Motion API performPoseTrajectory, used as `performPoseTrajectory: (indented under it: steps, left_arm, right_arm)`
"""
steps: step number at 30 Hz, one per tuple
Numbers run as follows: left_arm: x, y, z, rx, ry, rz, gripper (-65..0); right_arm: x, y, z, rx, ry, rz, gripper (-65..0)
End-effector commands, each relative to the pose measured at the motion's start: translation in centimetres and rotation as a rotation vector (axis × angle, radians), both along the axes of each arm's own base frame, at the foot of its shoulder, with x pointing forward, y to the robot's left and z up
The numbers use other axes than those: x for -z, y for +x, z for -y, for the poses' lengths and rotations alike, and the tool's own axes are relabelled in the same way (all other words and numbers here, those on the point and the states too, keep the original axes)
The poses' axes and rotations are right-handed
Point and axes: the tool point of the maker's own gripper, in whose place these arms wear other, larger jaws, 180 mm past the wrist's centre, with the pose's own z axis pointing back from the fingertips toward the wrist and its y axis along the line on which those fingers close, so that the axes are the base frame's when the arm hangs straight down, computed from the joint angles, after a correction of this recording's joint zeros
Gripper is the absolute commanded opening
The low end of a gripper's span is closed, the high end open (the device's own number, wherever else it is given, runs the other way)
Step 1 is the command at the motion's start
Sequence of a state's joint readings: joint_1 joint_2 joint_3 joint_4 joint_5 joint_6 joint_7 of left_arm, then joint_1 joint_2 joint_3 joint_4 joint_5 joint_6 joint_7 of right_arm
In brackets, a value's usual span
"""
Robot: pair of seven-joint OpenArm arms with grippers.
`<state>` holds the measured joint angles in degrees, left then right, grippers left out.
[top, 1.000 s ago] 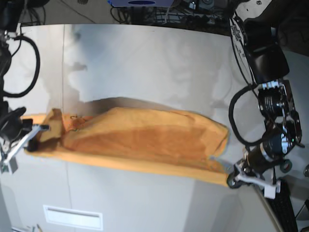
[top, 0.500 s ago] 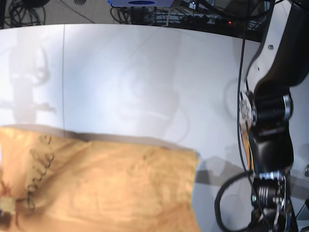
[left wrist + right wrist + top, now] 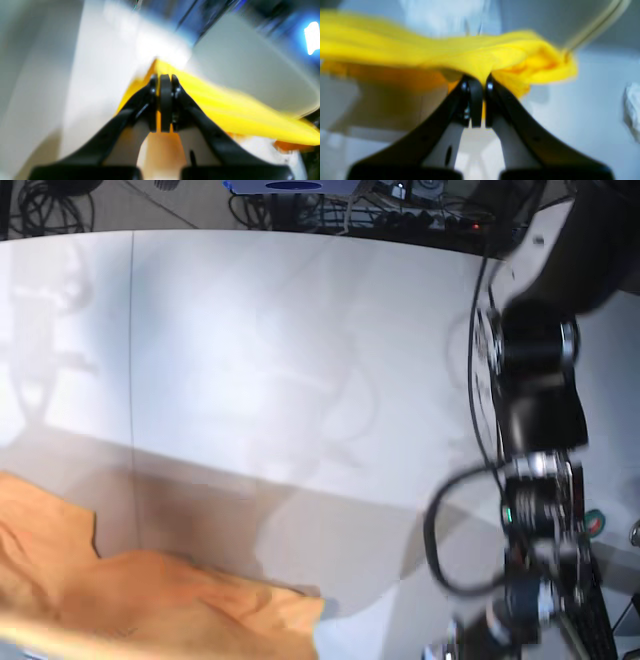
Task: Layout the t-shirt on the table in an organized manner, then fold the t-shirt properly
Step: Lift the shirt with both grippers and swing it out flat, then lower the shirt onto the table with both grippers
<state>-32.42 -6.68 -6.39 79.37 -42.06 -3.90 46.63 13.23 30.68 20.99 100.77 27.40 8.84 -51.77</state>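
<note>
My left claw (image 3: 165, 105) and right claw (image 3: 480, 105) are each clamped on the t-shirt (image 3: 150, 600), raised above the white tabletop (image 3: 300, 350).

Base overlooks table (image 3: 250, 330); wrist cameras hug jaws.

Both wrist views are motion-blurred; the base frame's bottom edge crops the t-shirt (image 3: 150, 600).

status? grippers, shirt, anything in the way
Left gripper shut on t-shirt. Right gripper shut on it too. Shirt lifted off table. Nothing seen in the way.
</note>
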Motion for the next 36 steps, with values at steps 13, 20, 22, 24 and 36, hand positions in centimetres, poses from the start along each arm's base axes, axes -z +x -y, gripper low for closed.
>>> performPoseTrajectory:
  steps: [13,20,22,24,36]
  left_arm:
    - [18.1,-14.5,-5.5,-0.089,0.119,-0.314,-65.0]
    - [21.0,-18.3,-7.2,-0.132,0.146,-0.362,-65.0]
    - [21.3,-18.8,-7.2,-0.131,0.146,-0.374,-65.0]
    - [21.9,-19.5,-7.2,-0.13,0.148,-0.391,-65.0]
    - [22.8,-21.0,-7.6,-0.129,0.159,-0.425,-65.0]
  right_arm:
    - [23.4,-12.1,-2.4,0.071,0.209,-0.562,-65.0]
    - [26.8,-13.2,-3.5,0.072,0.249,-0.636,-65.0]
    - [27.9,-13.7,-3.4,0.078,0.255,-0.672,-61.7]
    - [28.0,-13.9,-3.2,0.085,0.256,-0.679,-44.3]
    - [20.8,-17.7,2.5,0.297,0.249,-0.422,-38.6]
